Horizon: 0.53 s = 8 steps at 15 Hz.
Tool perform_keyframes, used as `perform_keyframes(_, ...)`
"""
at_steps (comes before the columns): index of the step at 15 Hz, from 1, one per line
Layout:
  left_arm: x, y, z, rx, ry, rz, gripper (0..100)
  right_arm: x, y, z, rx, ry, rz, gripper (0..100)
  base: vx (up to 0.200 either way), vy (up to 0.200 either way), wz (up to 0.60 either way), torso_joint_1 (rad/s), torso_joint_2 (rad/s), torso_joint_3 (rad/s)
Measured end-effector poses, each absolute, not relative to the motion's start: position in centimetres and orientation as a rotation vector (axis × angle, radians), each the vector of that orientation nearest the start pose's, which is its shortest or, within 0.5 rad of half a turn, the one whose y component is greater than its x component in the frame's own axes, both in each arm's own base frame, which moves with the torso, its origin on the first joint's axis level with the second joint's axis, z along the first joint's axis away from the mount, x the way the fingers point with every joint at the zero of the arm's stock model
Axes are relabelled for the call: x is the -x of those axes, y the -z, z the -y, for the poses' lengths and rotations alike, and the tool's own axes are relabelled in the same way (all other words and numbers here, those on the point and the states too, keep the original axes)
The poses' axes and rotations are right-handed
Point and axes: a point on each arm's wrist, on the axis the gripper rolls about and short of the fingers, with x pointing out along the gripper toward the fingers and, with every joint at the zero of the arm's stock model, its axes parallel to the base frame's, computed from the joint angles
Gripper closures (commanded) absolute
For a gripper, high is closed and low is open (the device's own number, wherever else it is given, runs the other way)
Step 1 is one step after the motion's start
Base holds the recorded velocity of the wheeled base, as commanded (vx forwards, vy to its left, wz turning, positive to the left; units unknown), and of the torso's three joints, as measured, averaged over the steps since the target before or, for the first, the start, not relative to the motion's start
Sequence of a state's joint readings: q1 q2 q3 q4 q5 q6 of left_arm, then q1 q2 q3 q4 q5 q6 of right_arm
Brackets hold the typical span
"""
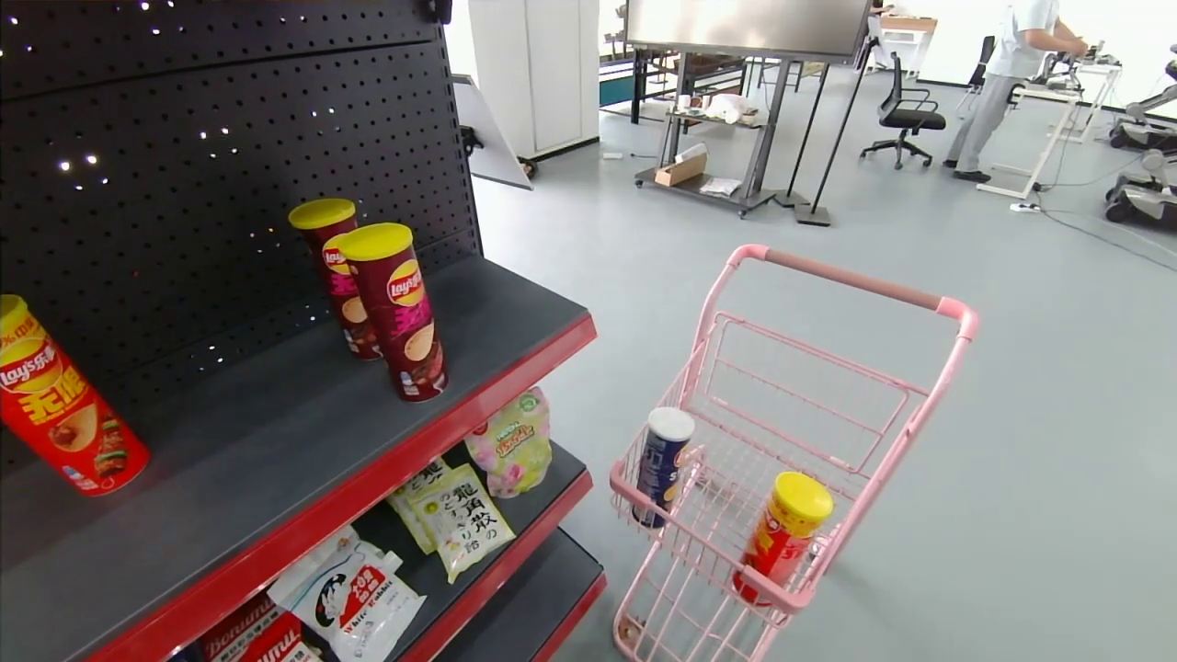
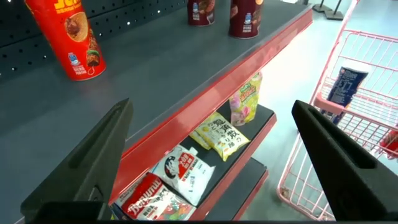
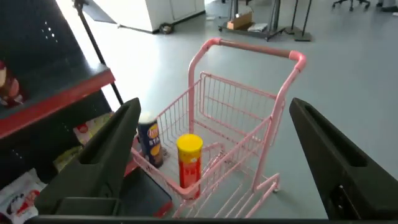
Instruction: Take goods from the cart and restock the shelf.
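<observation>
Right gripper [image 3: 214,102] hangs open short of the cart [image 3: 255,48], guessing it's after the red can [image 3: 188,165] or blue can [image 3: 150,140] inside; left gripper [image 2: 211,106], empty and open too, hovers in front of the shelf

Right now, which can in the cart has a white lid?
The dark blue can, at the left of the cart. The other one, the red can, has a yellow lid.

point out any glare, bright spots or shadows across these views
Head view: light pricks through the pegboard holes as bright dots; the room's far right corner is washed out white. Left wrist view: the open left pincer reads dark against the brighter top shelf. Right wrist view: the pink cart throws only a faint shadow on the floor.
</observation>
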<state>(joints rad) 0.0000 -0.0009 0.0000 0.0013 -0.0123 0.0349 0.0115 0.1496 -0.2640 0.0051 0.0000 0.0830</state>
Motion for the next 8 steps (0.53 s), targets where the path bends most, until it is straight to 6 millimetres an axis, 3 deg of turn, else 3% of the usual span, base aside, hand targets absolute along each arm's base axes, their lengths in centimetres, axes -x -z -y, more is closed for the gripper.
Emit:
perform_keyframes(2,2.3,-7.5,0.0,-0.034,0.01,-0.001,0,0.6,-20.3,0.0,-0.126,-0.015,0.049,0,0.0,0.0,0.0,0.0,0.0,0.0)
perform_keyframes(4,2.3,-7.5,0.0,-0.035,0.012,-0.001,0,-4.6,-22.7,0.0,-0.171,0.012,-0.127,0,0.0,0.0,0.0,0.0,0.0,0.0)
perform_keyframes(6,2.3,-7.5,0.0,-0.036,0.012,-0.001,0,-10.4,-22.0,-0.1,-0.199,0.038,-0.359,0,0.0,0.0,0.0,0.0,0.0,0.0)
perform_keyframes(8,2.3,-7.5,0.0,-0.037,0.012,-0.001,0,-14.7,-19.5,-1.1,-0.2,0.012,-0.565,0,0.0,0.0,0.0,0.0,0.0,0.0)
